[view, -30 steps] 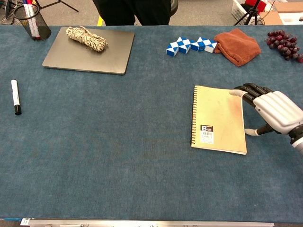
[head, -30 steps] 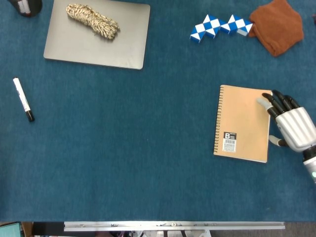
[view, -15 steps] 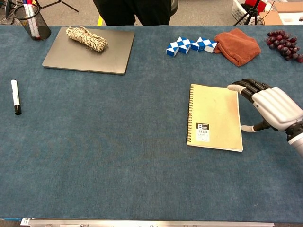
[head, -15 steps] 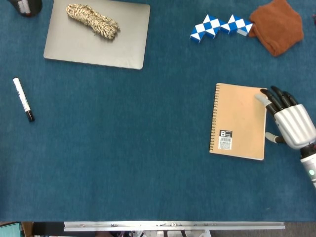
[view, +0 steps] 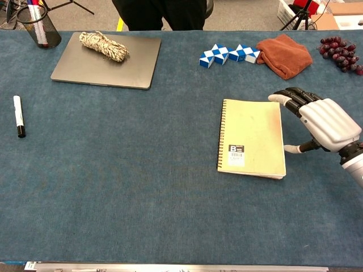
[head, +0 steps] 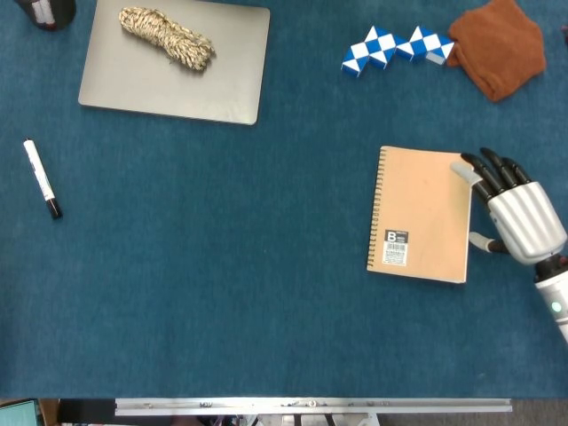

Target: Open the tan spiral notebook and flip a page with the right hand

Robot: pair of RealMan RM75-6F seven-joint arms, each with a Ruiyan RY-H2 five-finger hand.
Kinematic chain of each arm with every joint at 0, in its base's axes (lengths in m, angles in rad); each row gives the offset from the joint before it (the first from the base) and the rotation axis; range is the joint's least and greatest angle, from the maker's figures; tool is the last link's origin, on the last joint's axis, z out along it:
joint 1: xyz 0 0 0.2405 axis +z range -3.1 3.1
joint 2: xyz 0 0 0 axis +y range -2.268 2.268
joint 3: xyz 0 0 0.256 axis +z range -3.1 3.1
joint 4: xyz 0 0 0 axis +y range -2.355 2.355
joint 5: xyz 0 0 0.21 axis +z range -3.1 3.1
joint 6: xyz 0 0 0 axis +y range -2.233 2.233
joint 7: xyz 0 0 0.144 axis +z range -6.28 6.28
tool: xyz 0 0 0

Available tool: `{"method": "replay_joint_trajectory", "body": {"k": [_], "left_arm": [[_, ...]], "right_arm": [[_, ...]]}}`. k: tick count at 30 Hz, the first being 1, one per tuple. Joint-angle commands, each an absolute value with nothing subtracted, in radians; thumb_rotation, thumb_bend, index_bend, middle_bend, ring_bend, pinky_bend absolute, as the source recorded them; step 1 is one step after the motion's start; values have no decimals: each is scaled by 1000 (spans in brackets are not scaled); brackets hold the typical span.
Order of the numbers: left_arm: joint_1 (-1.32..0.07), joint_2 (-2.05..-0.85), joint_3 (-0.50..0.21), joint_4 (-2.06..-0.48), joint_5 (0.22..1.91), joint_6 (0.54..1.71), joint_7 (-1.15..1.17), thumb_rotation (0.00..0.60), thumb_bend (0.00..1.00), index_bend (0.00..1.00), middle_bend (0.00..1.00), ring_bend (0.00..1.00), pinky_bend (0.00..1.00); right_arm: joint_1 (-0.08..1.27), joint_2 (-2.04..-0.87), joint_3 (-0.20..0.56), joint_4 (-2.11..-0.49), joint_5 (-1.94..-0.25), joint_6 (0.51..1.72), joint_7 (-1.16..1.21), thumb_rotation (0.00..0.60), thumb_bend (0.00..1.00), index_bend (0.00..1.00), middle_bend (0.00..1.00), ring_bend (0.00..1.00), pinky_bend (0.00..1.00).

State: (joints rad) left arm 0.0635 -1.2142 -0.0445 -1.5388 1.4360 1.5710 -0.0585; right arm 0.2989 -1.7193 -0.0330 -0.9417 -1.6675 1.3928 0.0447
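Observation:
The tan spiral notebook (head: pixel 422 213) (view: pixel 252 136) lies closed on the blue table, spiral edge on its left and a barcode label low on the cover. My right hand (head: pixel 519 217) (view: pixel 326 122) sits just beyond the notebook's right edge. Its fingers (head: pixel 484 173) (view: pixel 286 99) are stretched out and touch the cover's top right corner. The thumb (head: pixel 479 240) (view: pixel 292 149) rests against the lower right edge. The hand holds nothing. My left hand appears in neither view.
A grey laptop (head: pixel 173 62) with a rope bundle (head: pixel 167 37) on it lies at the back left. A marker (head: pixel 42 177) lies far left. A blue-white puzzle (head: pixel 395 46), an orange cloth (head: pixel 499 44) and grapes (view: pixel 340 51) line the back right.
The notebook has slid leftward across the table with my right hand against its right edge. The cover stays closed.

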Motion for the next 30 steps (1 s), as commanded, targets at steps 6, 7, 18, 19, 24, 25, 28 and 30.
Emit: {"method": "replay_joint_trajectory", "body": {"k": [6,7,18,19,24,25,28,30], "left_arm": [[68,-1214,-40,-1541,1439,1575,-58,600,60,268,232,202,364],[68,-1214,-40,-1541,1440,1576,-58,600,60,268,232,202,364],[66,-1213,-45,-1541,1439,1573,-60,600,60,268,232,202,364],[66,-1213,-45,-1540,1439,1574,-60,600,59,268,232,202,364],[67,-1214,-44,-1538,1438,1573,-62,600,59,268,232,202,364],[66,-1213,-45,-1538,1437,1572,-62,600,59,268,232,202,364],[66,-1213,-46,-1537,1436,1571,-63,600,60,268,232,202,364],[67,-1213,-47,-1537,1435,1572,-65,600,59,268,232,202,364]], "right_arm": [[305,-1711,-20,-970,-1670,1418,39,600,0,164,155,80,192],[305,-1711,-18,-973,-1670,1422,39,600,0,164,155,80,192],[310,-1729,9,-979,-1680,1491,62,600,0,164,155,81,192],[310,-1735,11,-975,-1679,1493,66,600,0,164,155,80,192],[314,-1776,24,-936,-1673,1510,100,600,11,164,156,81,192],[316,-1784,27,-929,-1673,1514,108,600,18,164,157,81,192],[326,-1809,37,-906,-1676,1530,130,600,37,164,162,80,192],[335,-1823,43,-895,-1679,1536,139,600,49,164,167,81,192]]}}
